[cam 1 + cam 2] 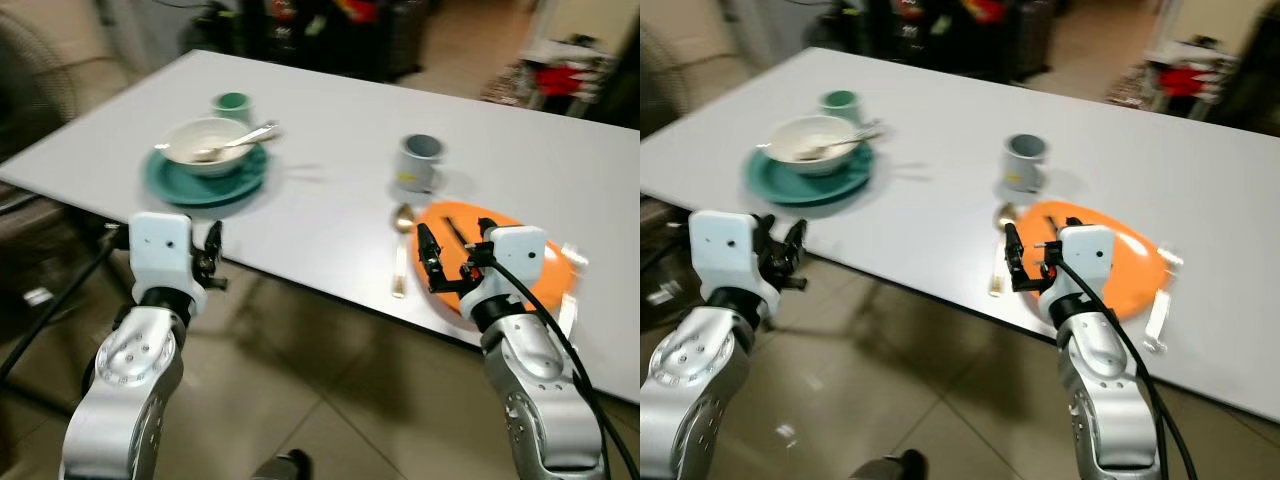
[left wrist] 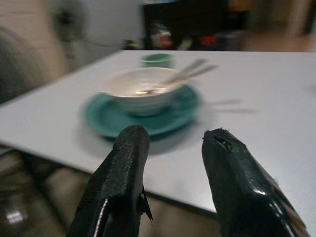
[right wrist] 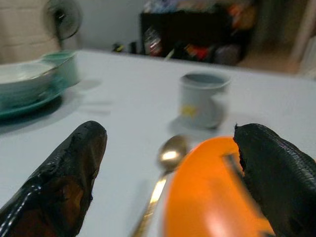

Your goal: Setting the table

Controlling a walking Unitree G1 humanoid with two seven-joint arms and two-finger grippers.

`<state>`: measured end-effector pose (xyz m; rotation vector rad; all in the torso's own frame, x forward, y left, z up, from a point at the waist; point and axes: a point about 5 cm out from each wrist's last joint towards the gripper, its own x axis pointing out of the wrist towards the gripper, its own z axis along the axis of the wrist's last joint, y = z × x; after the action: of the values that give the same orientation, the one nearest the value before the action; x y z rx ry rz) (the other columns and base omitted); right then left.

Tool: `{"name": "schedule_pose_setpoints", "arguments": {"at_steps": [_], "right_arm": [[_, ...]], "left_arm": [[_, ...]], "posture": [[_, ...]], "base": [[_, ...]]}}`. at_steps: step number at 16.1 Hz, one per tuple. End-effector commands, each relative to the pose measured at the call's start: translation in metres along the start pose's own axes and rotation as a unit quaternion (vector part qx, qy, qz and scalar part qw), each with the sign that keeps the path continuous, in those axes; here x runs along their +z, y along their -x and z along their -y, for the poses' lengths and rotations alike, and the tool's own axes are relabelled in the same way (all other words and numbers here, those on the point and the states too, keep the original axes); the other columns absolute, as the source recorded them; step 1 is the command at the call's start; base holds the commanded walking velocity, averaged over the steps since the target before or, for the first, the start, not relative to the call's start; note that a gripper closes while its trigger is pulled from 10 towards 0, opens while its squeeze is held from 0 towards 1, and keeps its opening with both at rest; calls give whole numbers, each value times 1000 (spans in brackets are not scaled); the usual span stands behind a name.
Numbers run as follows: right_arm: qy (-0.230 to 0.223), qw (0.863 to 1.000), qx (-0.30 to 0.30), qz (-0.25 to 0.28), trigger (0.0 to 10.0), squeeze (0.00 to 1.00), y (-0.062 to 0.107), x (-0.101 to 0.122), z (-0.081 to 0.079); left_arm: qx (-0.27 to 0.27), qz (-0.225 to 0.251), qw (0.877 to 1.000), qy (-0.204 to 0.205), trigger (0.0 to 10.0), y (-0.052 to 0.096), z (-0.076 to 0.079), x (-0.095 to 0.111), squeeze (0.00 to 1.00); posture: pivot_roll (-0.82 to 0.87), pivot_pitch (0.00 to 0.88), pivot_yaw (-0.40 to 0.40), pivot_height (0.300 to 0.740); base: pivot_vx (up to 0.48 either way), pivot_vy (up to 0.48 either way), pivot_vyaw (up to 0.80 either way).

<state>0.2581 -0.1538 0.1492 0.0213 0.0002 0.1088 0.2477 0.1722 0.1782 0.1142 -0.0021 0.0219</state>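
**Both grippers up at the bench edge, two place settings waiting**

The right gripper (image 1: 440, 256) hangs over the near edge of the white bench (image 1: 330, 170), fingers spread wide and holding nothing, with the orange plate (image 1: 510, 262) beneath them. Beside that plate lies a gold spoon (image 1: 401, 250), bowl end pointing away, and past it stands a grey mug (image 1: 420, 162) with a yellow mark on its side. On the plate's far side a pale utensil (image 1: 1158, 315) lies near the bench edge; the blur hides what kind it is.

My read: this setting is close to laid, and any next pick here is a fine one. The spoon lies flat, so the fingers would need to come down straight over the handle and close across its width, well clear of the plate rim.

Over on the left, the left gripper (image 1: 212, 255) sits just short of the bench edge, fingers parted and empty. In front of it is the teal plate (image 1: 205, 178) carrying a white bowl (image 1: 205, 143), a spoon (image 1: 240, 139) resting in the bowl with its handle over the rim. A small green cup (image 1: 232, 102) stands just behind.

Watch that handle: it sticks out where a reach toward the cup could clip it. The bench edge itself is the nearer obstacle for both wrists. Dark furniture (image 1: 330, 25) lines the back.
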Motion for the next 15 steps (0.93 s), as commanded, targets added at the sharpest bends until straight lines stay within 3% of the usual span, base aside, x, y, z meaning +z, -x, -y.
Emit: {"name": "schedule_pose_setpoints", "arguments": {"at_steps": [1,3,15], "right_arm": [[-12,1000,-3,-20,10000,1000,0,-4,1],[-22,999,7,-35,10000,1000,-2,-7,-1],[-50,996,43,-61,10000,1000,-3,-13,-10]], "left_arm": [[15,-11,1000,-9,10000,-1,-3,-3,1000],[-33,-12,999,-26,10000,-3,6,-2,1000],[-37,-24,999,-28,10000,-6,8,-10,1000]], "posture": [[-14,45,27,740],[-25,39,31,740],[-25,10,21,740]], "base": [[0,0,800],[0,0,619],[0,269,0]]}}
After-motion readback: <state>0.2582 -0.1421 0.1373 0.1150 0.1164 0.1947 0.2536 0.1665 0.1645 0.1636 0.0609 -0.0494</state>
